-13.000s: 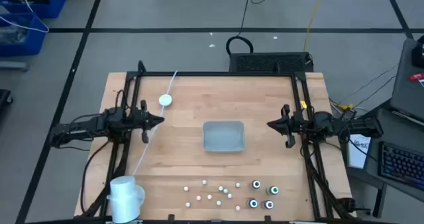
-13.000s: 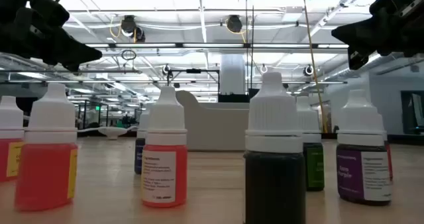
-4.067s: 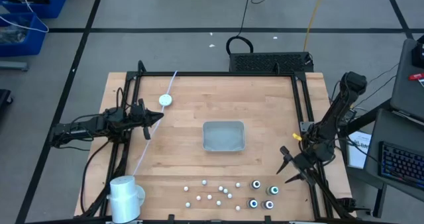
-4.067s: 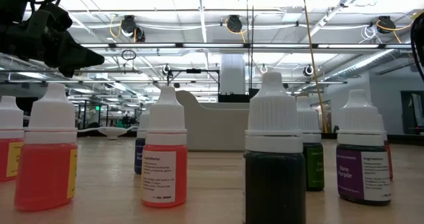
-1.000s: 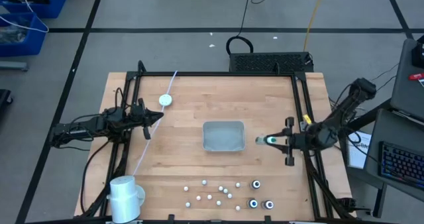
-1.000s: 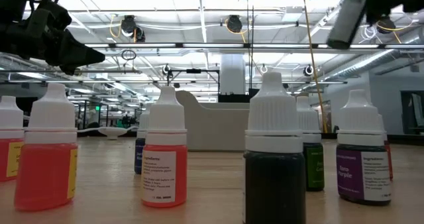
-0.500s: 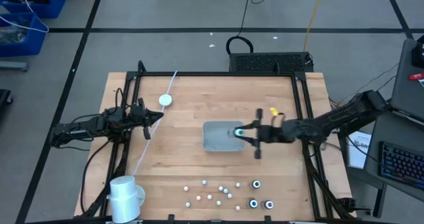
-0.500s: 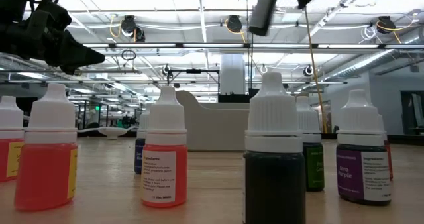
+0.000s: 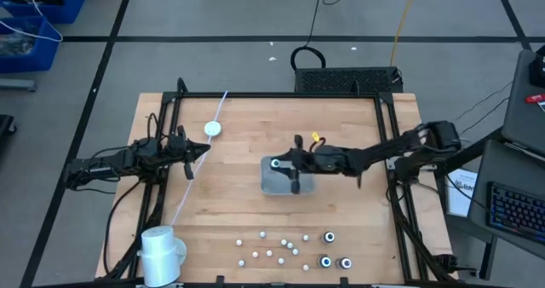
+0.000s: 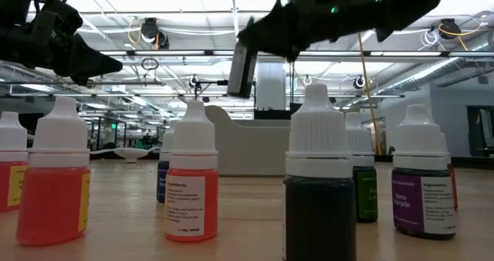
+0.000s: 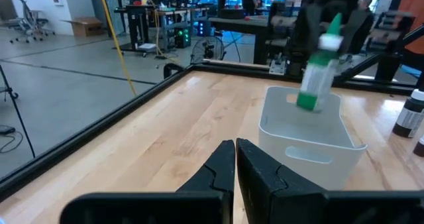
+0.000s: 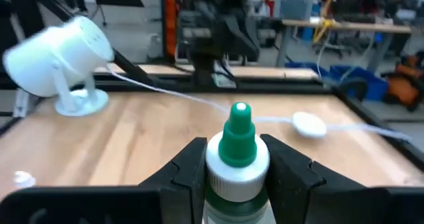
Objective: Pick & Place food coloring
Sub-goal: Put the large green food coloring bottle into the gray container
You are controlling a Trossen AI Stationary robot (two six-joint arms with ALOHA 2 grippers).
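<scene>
**Camera Placement: Four Views**

The high view looks straight down on the whole wooden surface (image 9: 230, 203), both arms and the surrounding floor. The low view sits at surface height, very close behind a row of dropper bottles (image 10: 320, 180), facing level across into the room. The left wrist view looks forward past the left pincer (image 11: 234, 159) across the surface toward the grey tray (image 11: 306, 139) and the opposite arm. The right wrist view looks forward past the right pincer (image 12: 236, 159), close on the green-capped bottle (image 12: 238, 144) it holds, facing the left arm. High and left wrist views share the tray; both wrist views share the held bottle.
</scene>
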